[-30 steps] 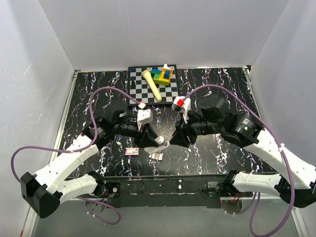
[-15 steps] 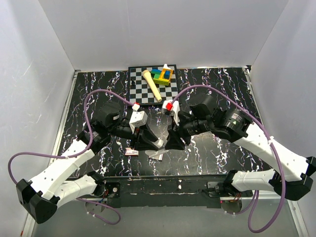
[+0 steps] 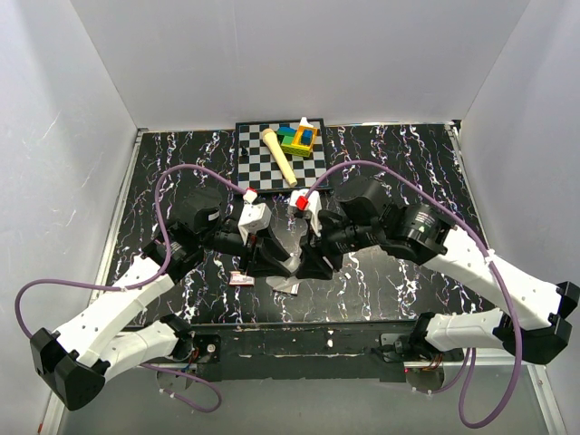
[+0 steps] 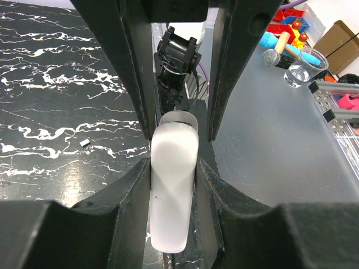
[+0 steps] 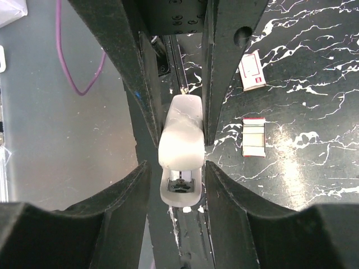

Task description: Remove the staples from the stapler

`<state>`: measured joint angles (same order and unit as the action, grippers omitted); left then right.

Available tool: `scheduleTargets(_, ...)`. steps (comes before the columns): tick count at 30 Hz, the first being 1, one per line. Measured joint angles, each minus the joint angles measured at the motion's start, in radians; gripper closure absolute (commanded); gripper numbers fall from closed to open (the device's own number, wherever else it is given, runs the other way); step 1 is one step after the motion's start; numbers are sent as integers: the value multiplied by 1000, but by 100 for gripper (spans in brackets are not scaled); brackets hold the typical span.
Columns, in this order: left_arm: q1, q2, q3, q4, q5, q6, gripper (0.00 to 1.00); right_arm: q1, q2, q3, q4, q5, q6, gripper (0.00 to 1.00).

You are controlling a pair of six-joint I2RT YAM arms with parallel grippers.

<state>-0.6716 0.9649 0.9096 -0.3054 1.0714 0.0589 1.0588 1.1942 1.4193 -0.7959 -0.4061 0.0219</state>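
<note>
A black marbled table (image 3: 408, 163) carries a checkerboard (image 3: 258, 172) at its far edge. On the board lie a wooden stick (image 3: 279, 156) and, just beside it, a cluster of coloured blocks (image 3: 297, 138). A small red-and-white box (image 3: 241, 278) lies toward the table's near edge, well apart from the board.

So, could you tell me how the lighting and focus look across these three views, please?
Top external view: even, soft light, sharp throughout, the arms shading the marble table beneath them. Left wrist view: the white stapler is washed out by glare, the near fingers dark and blurred. Right wrist view: stapler crisp, with a bright reflection on the glossy table.
</note>
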Motion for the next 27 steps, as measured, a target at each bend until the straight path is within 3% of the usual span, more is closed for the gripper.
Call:
scheduleTargets(7,0,-6,-7,4,-16,-23,100,24,14,-37,40,33,9,70)
scheduleTargets(11,0,-40,-44,18,-43,-42,100,34,8,-72,72,47,21,99)
scheduleTargets(27,39,-146,-126,142,-119,-161,100,50,-181,-393,387,97,142,99)
